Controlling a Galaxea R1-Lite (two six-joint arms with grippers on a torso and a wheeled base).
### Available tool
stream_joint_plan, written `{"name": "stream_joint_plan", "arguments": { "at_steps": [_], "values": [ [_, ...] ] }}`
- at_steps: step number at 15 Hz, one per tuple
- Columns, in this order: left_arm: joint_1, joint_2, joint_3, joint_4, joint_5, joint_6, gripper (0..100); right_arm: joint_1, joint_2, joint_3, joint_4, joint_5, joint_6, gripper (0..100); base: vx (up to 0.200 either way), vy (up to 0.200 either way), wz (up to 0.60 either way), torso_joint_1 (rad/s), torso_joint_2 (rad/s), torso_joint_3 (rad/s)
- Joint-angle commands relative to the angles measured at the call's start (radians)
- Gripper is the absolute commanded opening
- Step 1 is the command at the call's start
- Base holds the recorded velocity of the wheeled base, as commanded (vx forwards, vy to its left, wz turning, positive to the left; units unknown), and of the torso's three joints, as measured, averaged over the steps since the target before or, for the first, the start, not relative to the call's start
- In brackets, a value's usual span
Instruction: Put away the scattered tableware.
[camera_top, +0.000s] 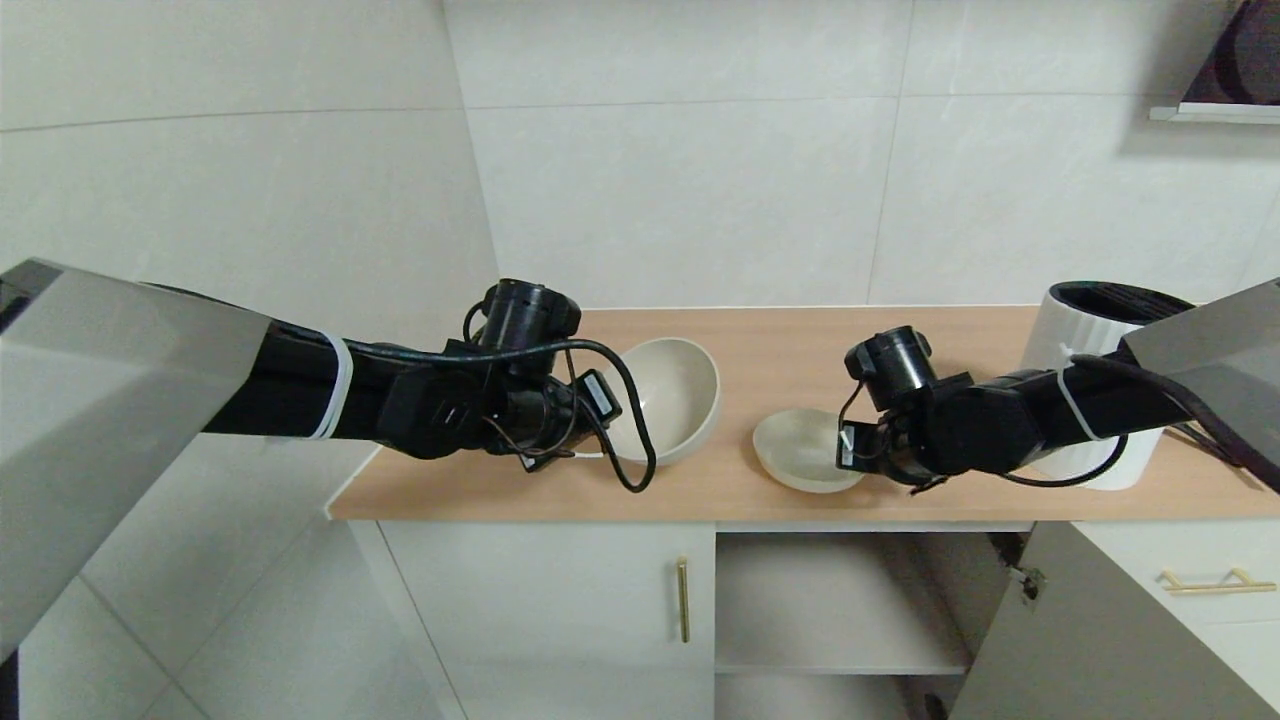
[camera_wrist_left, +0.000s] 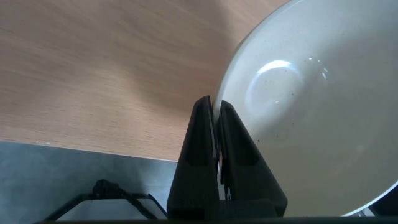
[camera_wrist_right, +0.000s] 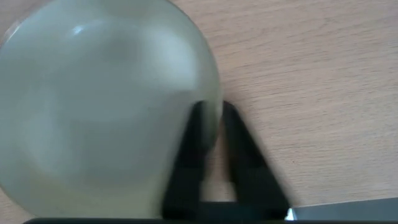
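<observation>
A: Two bowls listed. Where?
B: Big bowl (camera_top: 670, 395): left half of the counter (camera_top: 800, 345), tipped steeply, hollow facing the left arm. I cannot tell if it touches the wood. Small bowl (camera_top: 800, 452): near the front edge, just right of the big one, apart from it.
A: Grippers?
B: Left gripper (camera_wrist_left: 215, 107): nearly closed, pinching the big bowl's rim. Right gripper (camera_wrist_right: 211, 115): still closing across the small bowl's rim.
A: Other items?
B: One white canister (camera_top: 1090, 330), far right. Cabinet (camera_top: 540, 600) below, one door open.
</observation>
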Motion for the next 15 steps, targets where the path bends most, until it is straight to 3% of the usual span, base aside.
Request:
{"name": "stream_joint_plan", "arguments": {
  "at_steps": [1, 7, 8, 12, 15],
  "values": [
    [0.001, -0.003, 0.001, -0.001, 0.0, 0.0, 0, -0.006, -0.012, 0.0, 0.002, 0.009, -0.001, 0, 0.0, 0.0, 0.0, 0.0, 0.0, 0.0],
    [0.002, -0.062, 0.013, 0.052, 0.0, 0.003, 0, -0.024, -0.181, 0.034, 0.066, 0.141, 0.001, 0, 0.0, 0.0, 0.0, 0.0, 0.0, 0.0],
    [0.004, -0.119, 0.045, 0.058, -0.001, 0.01, 0, -0.03, -0.278, 0.049, 0.118, 0.211, 0.003, 0, 0.0, 0.0, 0.0, 0.0, 0.0, 0.0],
    [0.013, -0.308, 0.234, 0.05, -0.009, 0.118, 0, -0.038, -0.52, 0.15, 0.246, 0.391, -0.008, 0, 0.0, 0.0, 0.0, 0.0, 0.0, 0.0],
    [0.015, -0.457, 0.429, 0.05, -0.083, 0.259, 0, -0.022, -0.675, 0.336, 0.25, 0.475, -0.093, 0, 0.0, 0.0, 0.0, 0.0, 0.0, 0.0]
  ]
}}
